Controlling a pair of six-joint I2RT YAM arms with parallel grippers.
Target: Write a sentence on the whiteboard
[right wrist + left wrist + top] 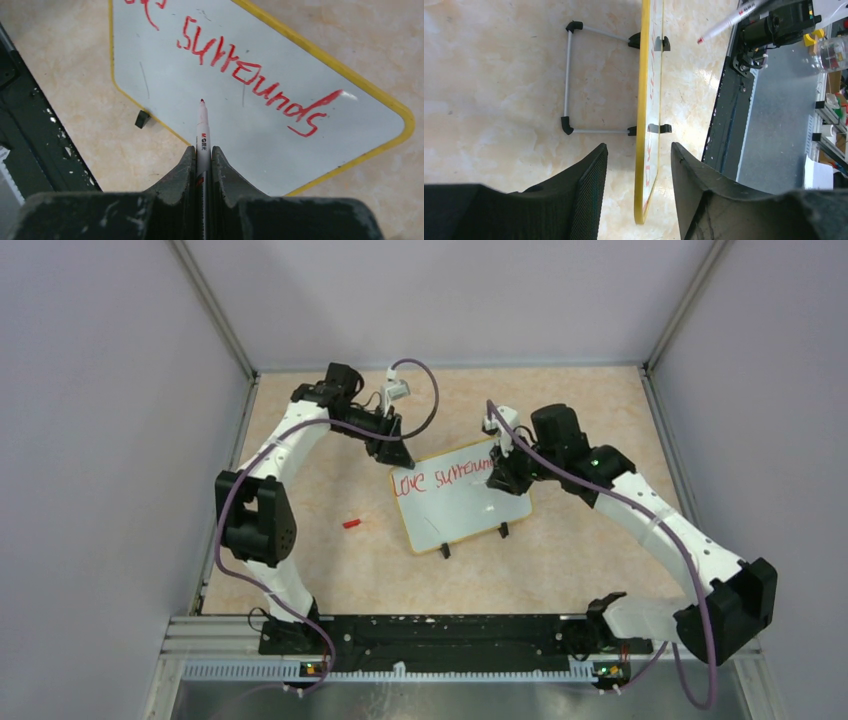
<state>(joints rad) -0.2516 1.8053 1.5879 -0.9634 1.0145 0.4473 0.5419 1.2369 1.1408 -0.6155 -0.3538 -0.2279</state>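
Right jaws are gripping the marker, its tip pointing at the whiteboard below the red sentence; left jaws are sitting open, straddling its rim.

The whiteboard has a smooth, glossy white face edged by a yellow rim. The sentence is streaky red ink. The marker has a smooth white plastic barrel. The table is beige and marbled with a soft sheen. The board's stand is thin grey metal rod with black plastic corners. The left gripper has fingers with a fine, matt black mesh texture. The right gripper is scuffed matt black plastic.
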